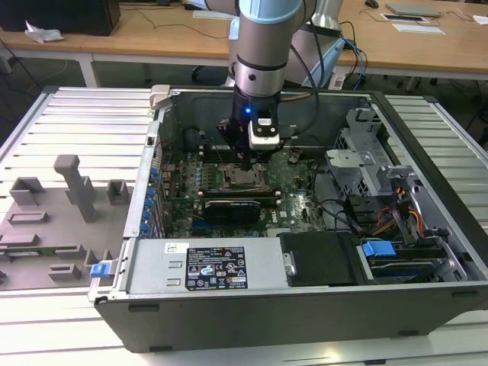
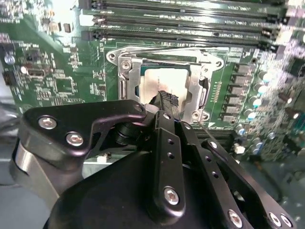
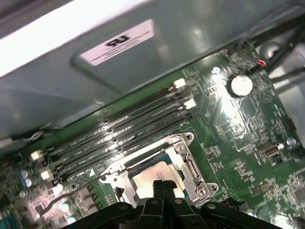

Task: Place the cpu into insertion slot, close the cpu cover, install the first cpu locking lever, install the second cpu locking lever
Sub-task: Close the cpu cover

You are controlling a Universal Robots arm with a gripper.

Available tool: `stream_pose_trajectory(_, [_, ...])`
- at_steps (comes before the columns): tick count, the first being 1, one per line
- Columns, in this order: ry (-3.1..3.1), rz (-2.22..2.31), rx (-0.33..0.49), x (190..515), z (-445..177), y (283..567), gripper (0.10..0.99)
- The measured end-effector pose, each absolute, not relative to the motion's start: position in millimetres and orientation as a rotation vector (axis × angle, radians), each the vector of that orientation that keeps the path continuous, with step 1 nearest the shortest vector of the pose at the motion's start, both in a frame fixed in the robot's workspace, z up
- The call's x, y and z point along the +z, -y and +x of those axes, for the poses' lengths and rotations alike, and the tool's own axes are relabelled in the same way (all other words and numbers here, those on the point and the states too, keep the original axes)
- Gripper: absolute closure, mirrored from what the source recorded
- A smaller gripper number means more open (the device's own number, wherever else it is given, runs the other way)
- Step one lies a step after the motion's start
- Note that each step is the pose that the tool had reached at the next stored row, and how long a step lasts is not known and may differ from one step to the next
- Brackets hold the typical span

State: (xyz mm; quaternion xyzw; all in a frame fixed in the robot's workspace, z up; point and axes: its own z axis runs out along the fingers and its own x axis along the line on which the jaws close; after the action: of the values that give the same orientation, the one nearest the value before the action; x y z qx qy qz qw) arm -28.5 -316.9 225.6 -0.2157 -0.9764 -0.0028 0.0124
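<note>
so the cpu [image 2: 164, 78] is already sitting flat in the insertion slot [image 2: 209, 59]. Its pale top shows through the window of the cpu cover [image 2: 132, 71], which looks folded down over it, though I can't tell if it lies fully flat along the edge by the memory slots [image 3: 119, 133]. In the second wrist view the pincer [image 2: 167, 99] has its fingers pressed together with nothing between them. The tips are right where the chip's edge meets the frame, touching or just off, hard to say which

the slot is about mid motherboard [image 2: 62, 86], just beside the memory slots and well in from the board's corners, all inside the open computer case [image 1: 305, 305] on the ribbed worktop [image 1: 76, 122]. In the first wrist view a thin wire locking lever [image 3: 71, 191] sticks out from the socket's corner over the board, so it looks unlatched to me

my read: this is the close-the-cover step, with the joined tips used as a pusher. To do it well I'd press on the frame's metal rather than the chip's top, straight down and gently, near the free edge so the frame seats evenly and doesn't rock the chip. Also mind the tips don't slide into the window or snag that loose lever
</note>
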Motion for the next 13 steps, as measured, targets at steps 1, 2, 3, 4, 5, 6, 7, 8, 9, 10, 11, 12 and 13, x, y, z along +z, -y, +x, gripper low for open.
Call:
stream_pose_trajectory(1, [3.051, -0.635, -0.008, 225.6, -28.6, 316.8, 0.980])
stream_pose_trajectory(2, [3.061, -0.587, -0.007, 225.6, -28.6, 316.8, 0.980])
stream_pose_trajectory(3, [3.070, -0.539, -0.007, 225.6, -28.6, 316.8, 0.980])
stream_pose_trajectory(4, [3.075, -0.510, -0.006, 225.6, -28.6, 316.8, 0.980])
stream_pose_trajectory(5, [3.078, -0.486, -0.006, 225.6, -28.6, 316.8, 0.980])
stream_pose_trajectory(6, [3.083, -0.457, -0.006, 225.6, -28.6, 316.8, 0.980])
stream_pose_trajectory(7, [3.086, -0.434, -0.005, 225.6, -28.6, 316.8, 0.980])
stream_pose_trajectory(8, [3.090, -0.403, -0.005, 225.6, -28.6, 316.8, 0.980])
stream_pose_trajectory(9, [3.096, -0.356, -0.004, 225.6, -28.6, 316.8, 0.980])
stream_pose_trajectory(10, [3.100, -0.316, -0.004, 225.6, -28.6, 316.8, 0.980])
stream_pose_trajectory(11, [3.104, -0.281, -0.003, 225.5, -28.6, 316.8, 0.980])
stream_pose_trajectory(12, [3.108, -0.233, -0.003, 225.5, -28.6, 316.8, 0.980])
stream_pose_trajectory(13, [3.111, -0.176, -0.002, 225.5, -28.6, 316.8, 0.980])
